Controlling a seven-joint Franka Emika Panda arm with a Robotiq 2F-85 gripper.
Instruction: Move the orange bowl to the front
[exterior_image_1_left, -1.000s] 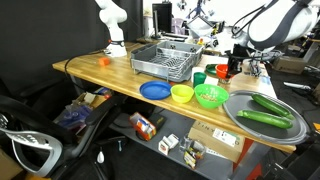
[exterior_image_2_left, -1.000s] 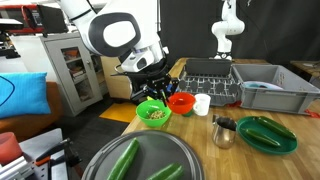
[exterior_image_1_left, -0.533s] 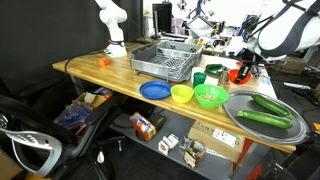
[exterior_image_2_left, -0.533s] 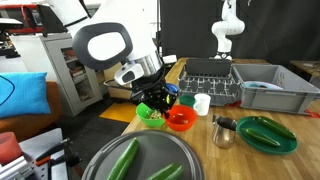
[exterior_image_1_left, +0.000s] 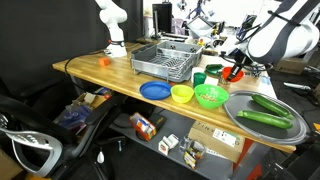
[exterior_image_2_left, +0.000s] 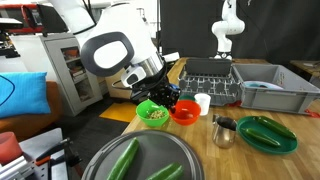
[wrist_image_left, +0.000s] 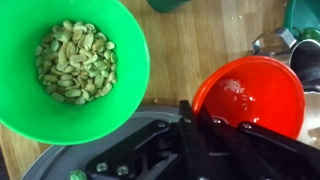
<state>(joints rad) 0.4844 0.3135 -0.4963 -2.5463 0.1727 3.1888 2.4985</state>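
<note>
- Your black claw (wrist_image_left: 200, 116) is closed on the rim of the small round glossy red-orange plastic bowl (wrist_image_left: 252, 92). It grips the side nearest the green bowl, and the wrist view shows one finger hard against that rim.
- The orange bowl has a few small pale bits inside. It is near the tray end of the wooden table (exterior_image_1_left: 90, 72), between the bright green plastic bowl (wrist_image_left: 75, 65) and a small white cup (exterior_image_2_left: 203, 103). I cannot tell whether it rests on the wood or hangs just above it.
- The green bowl holds a heap of pale shelled seeds (wrist_image_left: 78, 58). It sits at a long edge of the table, just beside the tray.
- The round metal tray (exterior_image_2_left: 150, 148) fills the table's end and carries long green cucumbers (exterior_image_2_left: 125, 158).
- A dark green plate (exterior_image_2_left: 290, 145) by the opposite long edge holds two cucumbers, with a small metal pitcher (exterior_image_2_left: 224, 131) just beside it.
- Along the green bowl's edge stand a yellow bowl (exterior_image_1_left: 181, 94) and a blue plate (exterior_image_1_left: 154, 90), with a grey dish rack (exterior_image_1_left: 165, 62) behind them.
</note>
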